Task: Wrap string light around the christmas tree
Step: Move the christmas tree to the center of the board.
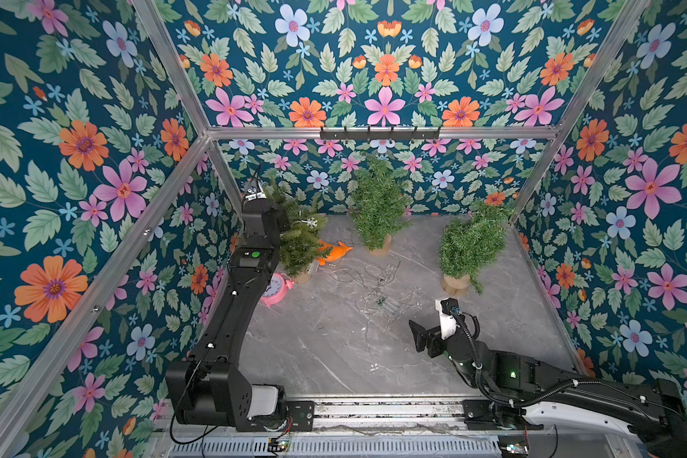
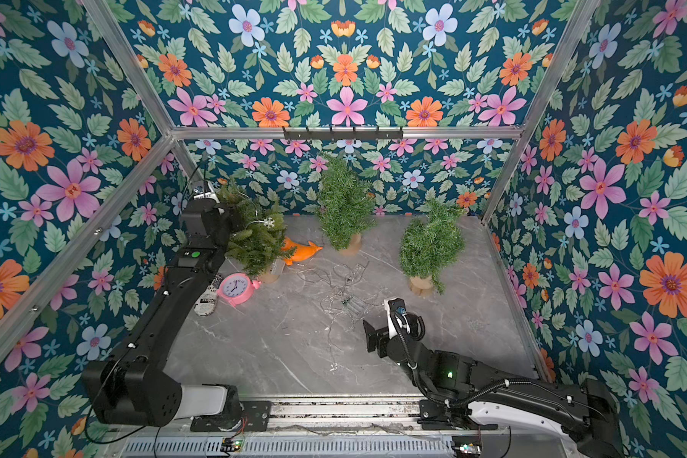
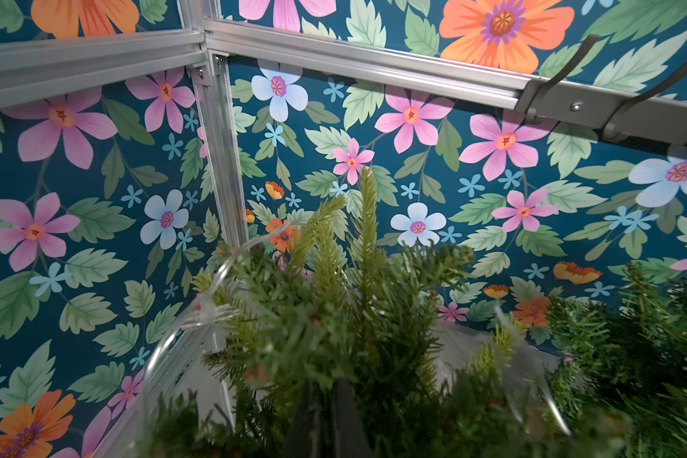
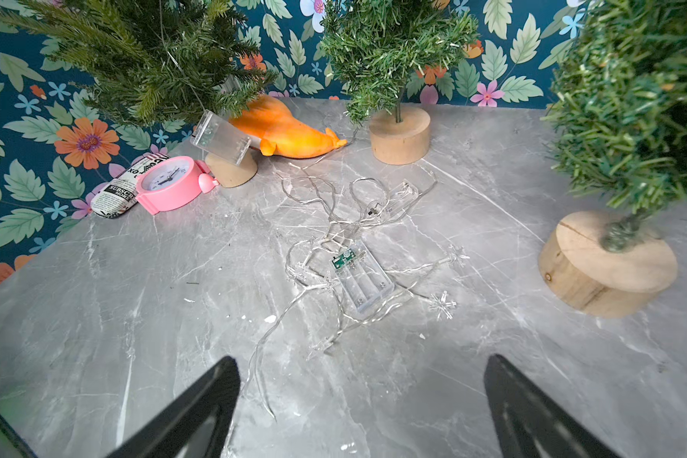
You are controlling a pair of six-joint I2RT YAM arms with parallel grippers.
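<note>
Dark teal wallpaper [image 1: 385, 59] printed with orange, pink and pale blue flowers and green leaves covers every wall. Aluminium bars [image 1: 254, 133] frame the corners and edges, and a dark hook rack [image 1: 379, 134] sits on the back bar. The table [image 1: 326, 357] is grey marble with white veins, evenly lit.

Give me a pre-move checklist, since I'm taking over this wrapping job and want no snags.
1. The left claw is shut, deep in the branches of the left tree: ok.
2. Whether the left claw actually grips a strand: cannot tell.
3. One strand lies over that tree's upper branches: ok.
4. The right claw is open and empty above the table: ok.
5. The string light pile and its battery box lie loose on the table, on no tree: not ok.
</note>
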